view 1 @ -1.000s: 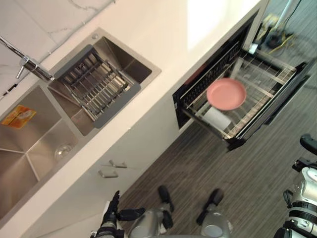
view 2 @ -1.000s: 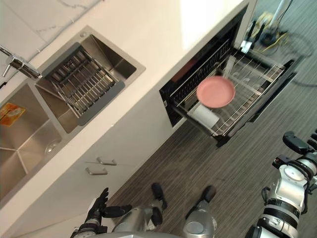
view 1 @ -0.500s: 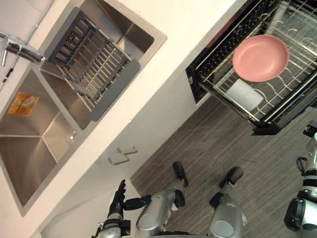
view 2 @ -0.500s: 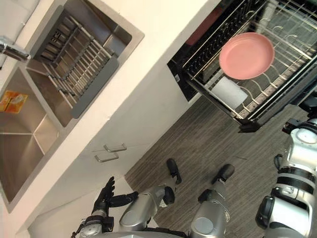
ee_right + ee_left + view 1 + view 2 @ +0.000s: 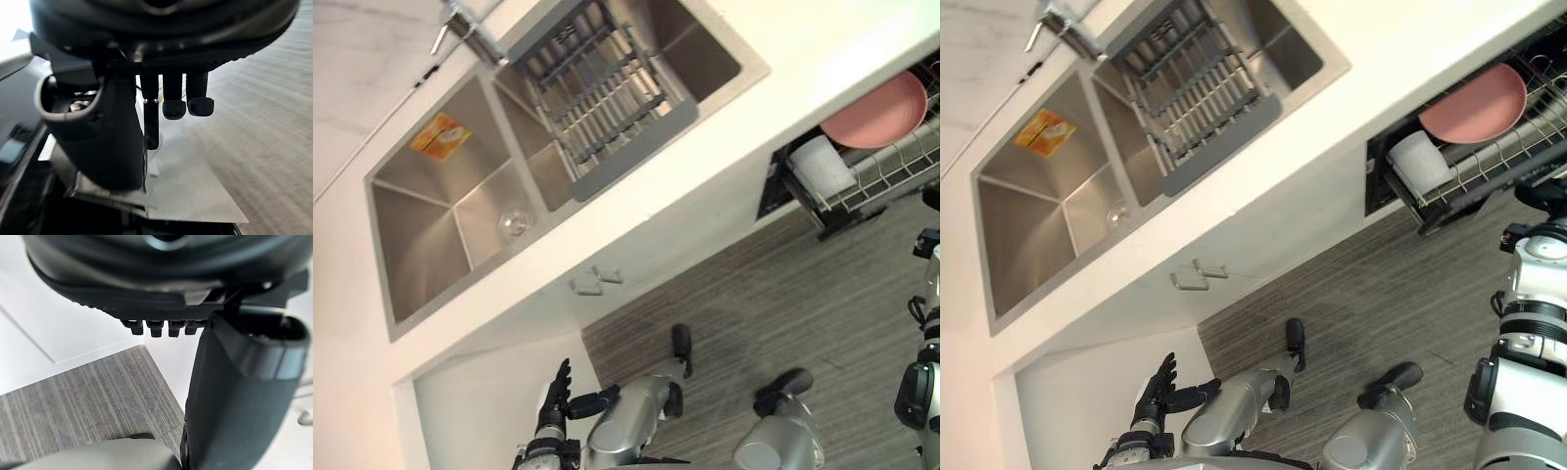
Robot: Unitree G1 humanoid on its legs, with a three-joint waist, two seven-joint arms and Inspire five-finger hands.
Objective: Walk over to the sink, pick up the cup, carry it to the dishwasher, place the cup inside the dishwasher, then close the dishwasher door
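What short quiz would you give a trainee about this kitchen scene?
1. True or false: the pink plate lies in the pulled-out dishwasher rack.
2. Where is the clear cup? A) in a robot hand B) in the sink basin beside the drying rack C) on the floor
3. Fill in: the left hand, fingers straight, holds ____.
Key: 1 true; 2 B; 3 nothing.

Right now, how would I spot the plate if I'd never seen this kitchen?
Follow the long white counter past the sink to the open dishwasher under it. In its wire rack lies a round plate, next to a white cylinder. The plate is the only pink thing there.
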